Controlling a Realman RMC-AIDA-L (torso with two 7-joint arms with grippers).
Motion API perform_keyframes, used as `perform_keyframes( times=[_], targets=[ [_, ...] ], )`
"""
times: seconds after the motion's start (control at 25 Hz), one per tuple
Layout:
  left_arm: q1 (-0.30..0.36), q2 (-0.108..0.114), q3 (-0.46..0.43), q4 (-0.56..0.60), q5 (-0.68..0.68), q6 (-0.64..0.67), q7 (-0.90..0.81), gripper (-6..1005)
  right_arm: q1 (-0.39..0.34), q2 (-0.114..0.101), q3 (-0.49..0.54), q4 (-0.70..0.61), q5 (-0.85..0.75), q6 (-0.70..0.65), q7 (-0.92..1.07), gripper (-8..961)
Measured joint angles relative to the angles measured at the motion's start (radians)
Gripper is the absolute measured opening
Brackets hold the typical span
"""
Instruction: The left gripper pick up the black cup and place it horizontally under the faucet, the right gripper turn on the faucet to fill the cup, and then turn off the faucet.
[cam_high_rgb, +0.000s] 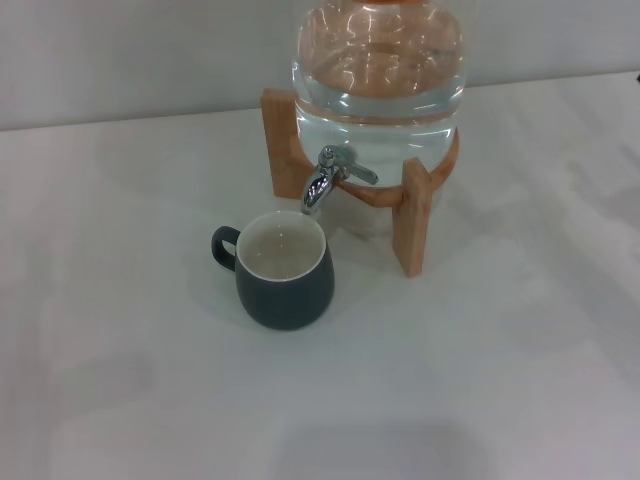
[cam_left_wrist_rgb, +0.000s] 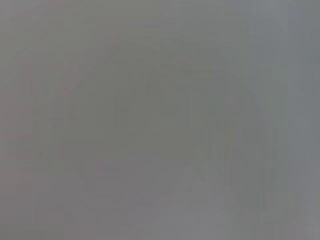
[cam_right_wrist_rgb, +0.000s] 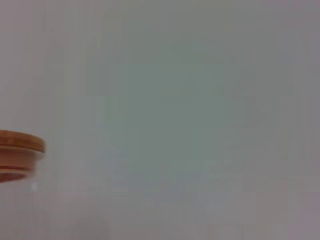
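The black cup stands upright on the white table in the head view, its cream inside showing and its loop handle pointing left. It sits directly under the chrome faucet, whose spout hangs over the cup's far rim. The faucet's thin lever points to the right. No water stream shows. Neither gripper is in any view. The left wrist view shows only a plain grey surface.
The faucet belongs to a clear glass jar of water resting on a wooden stand behind the cup. The jar's wooden lid shows at the edge of the right wrist view. White table surrounds them.
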Motion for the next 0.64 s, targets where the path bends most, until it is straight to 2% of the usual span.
perform_keyframes(
  times=[0.24,0.64],
  targets=[
    [0.004,0.000,0.000,0.000,-0.082,0.019,-0.008,875,0.005,-0.001,0.059,0.023,0.002,-0.003,-0.018,853],
    [0.002,0.001,-0.001,-0.011,-0.099,0.032,-0.035,875,0.004,0.001,0.067,0.087,0.030,0.062,-0.021,853]
  ],
)
